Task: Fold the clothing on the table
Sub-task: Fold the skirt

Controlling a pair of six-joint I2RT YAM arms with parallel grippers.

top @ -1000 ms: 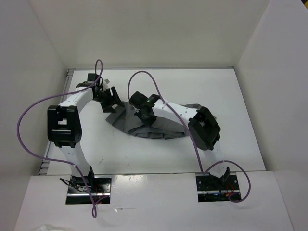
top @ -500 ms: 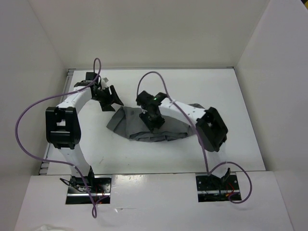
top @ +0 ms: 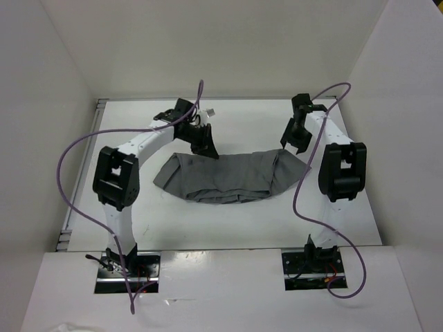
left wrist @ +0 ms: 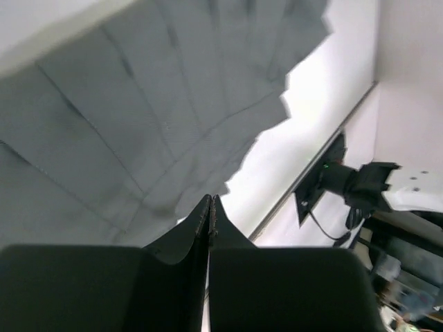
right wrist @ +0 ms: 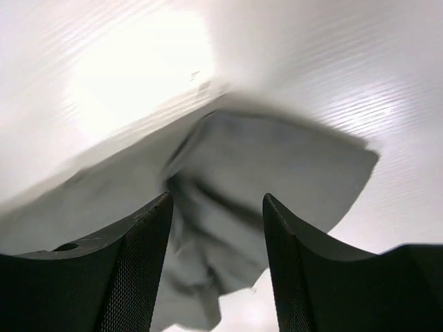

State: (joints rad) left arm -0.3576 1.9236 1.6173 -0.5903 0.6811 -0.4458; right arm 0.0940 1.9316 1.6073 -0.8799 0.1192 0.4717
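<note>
You're looking at a robotics lab test cell: the plain white table (top: 228, 221) is boxed in by bare white panels (top: 48, 104) at the left, back and right, like a purpose-built enclosure. The left arm (top: 114, 180) and right arm (top: 340, 169) are bolted to metal plates (top: 128, 271) at the near edge. Purple cables (top: 61, 162) loop openly from them, and wiring is exposed at the bases.

Arms reaching in from both sides
White-and-black left arm (top: 145, 140) ends in a black left gripper (top: 205, 144) pinched closed; right arm (top: 322, 128) has its right gripper (top: 296, 138) partly open.
</note>
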